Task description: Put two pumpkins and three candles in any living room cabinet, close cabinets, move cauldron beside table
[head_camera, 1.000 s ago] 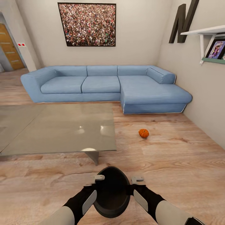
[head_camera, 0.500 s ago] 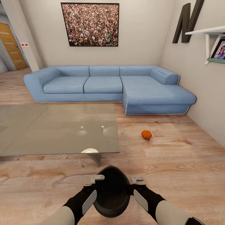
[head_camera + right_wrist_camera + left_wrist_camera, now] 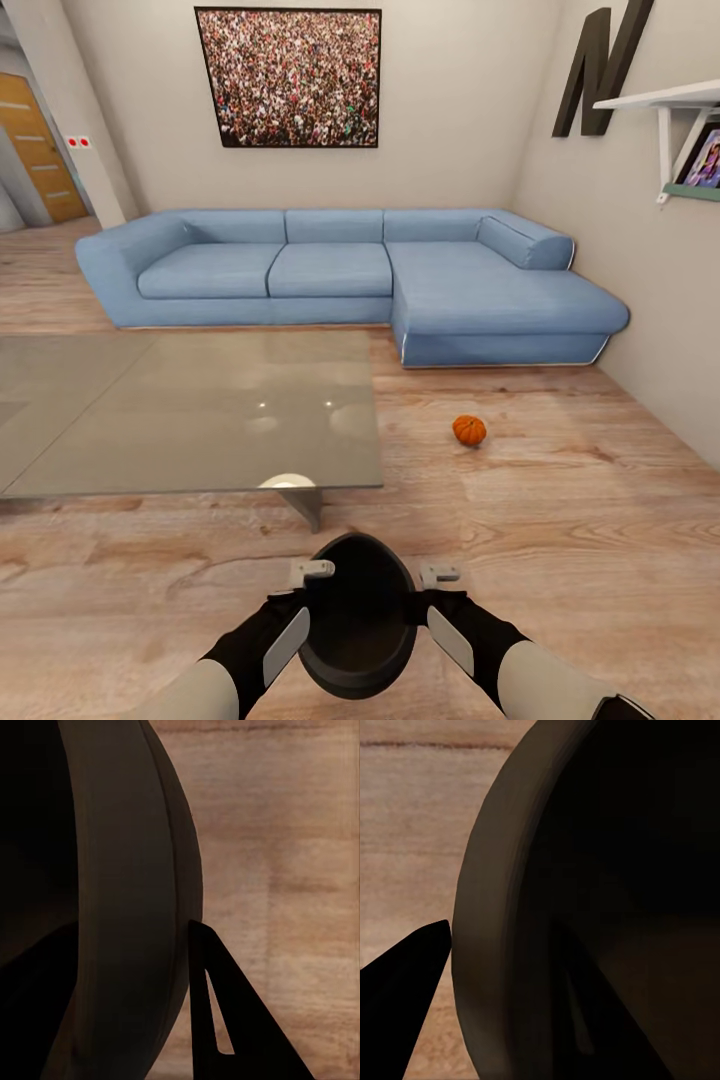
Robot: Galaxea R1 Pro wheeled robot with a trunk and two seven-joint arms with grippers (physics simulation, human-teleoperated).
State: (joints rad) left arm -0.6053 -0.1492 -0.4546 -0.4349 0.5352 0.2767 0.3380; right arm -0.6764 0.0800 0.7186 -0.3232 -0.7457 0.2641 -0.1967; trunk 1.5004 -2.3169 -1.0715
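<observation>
A black cauldron (image 3: 358, 625) hangs low in front of me, mouth facing up, held between both arms above the wood floor. My left gripper (image 3: 310, 572) is shut on its left rim, with one finger outside the wall and one inside (image 3: 495, 1020). My right gripper (image 3: 438, 576) clamps the opposite rim the same way (image 3: 127, 1020). The table (image 3: 190, 420), with a glossy beige-grey top, stands just ahead and to the left of the cauldron. One small orange pumpkin (image 3: 468, 430) lies on the floor to the right of the table. The candles and the cabinet are out of view.
A blue L-shaped sofa (image 3: 350, 280) runs along the far wall behind the table. The right wall carries a shelf (image 3: 665, 100) with a framed picture. A wooden door (image 3: 35, 150) is at the far left. Open floor lies around the pumpkin.
The whole view shifted slightly at first, so the camera moved, then held still. The cauldron and both grippers keep the same hold and position relative to me.
</observation>
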